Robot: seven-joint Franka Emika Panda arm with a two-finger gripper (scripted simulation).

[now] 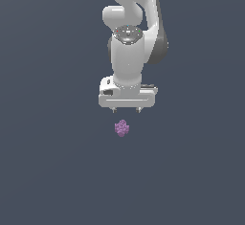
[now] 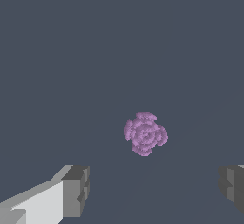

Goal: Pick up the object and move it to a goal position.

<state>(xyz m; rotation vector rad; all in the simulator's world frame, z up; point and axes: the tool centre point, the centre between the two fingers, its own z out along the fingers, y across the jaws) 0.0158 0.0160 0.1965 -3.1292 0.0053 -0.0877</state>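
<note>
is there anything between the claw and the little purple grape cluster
Nothing visible. The open claw hangs above the purple cluster, with only bare dark floor around it; the wrist view shows the cluster unobstructed.

From the exterior view we look at the arm (image 1: 128, 51) from some distance; the wrist view looks close down between the jaws. Both share the purple cluster (image 1: 122, 128) (image 2: 145, 134).

You are looking at a plain, dark slate-blue backdrop (image 1: 48, 171) filling both views edge to edge, evenly lit, with only a few faint diagonal lines crossing the wrist view.
</note>
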